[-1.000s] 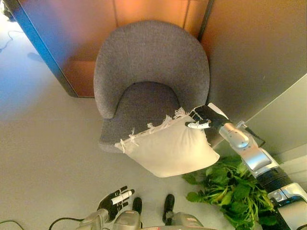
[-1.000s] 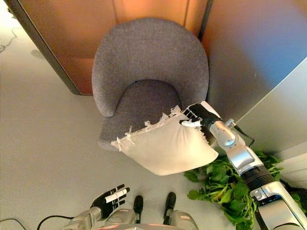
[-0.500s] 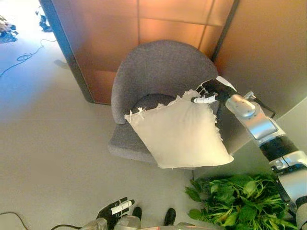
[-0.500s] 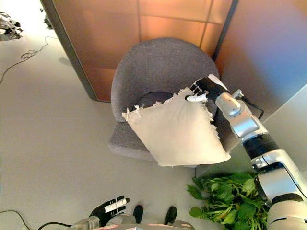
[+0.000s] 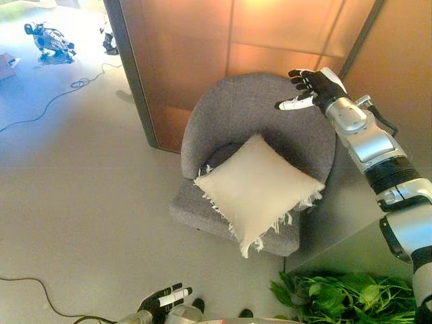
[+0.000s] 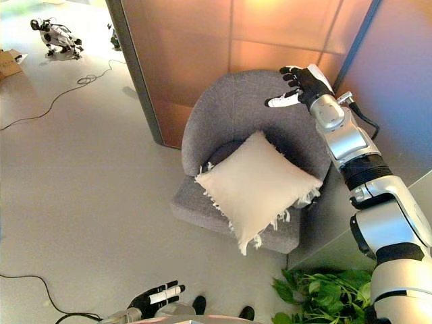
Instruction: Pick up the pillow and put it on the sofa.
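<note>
Right hand (image 5: 312, 86) is held open and empty above the chair (image 5: 223, 115) backrest. Pillow (image 5: 260, 188) is laid on the seat, overhanging its front edge. Left hand (image 6: 154, 299) is seen open, low.

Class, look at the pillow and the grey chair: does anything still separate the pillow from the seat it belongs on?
Nothing visible does. The pillow already lies on the grey chair, one corner overhanging the seat's front edge. The right hand is open above the backrest, apart from it.

Warm orange light glows on the wall panels (image 5: 270, 40), the floor (image 5: 81, 182) is evenly bright with glare toward the upper left, and everything looks reasonably sharp.
</note>
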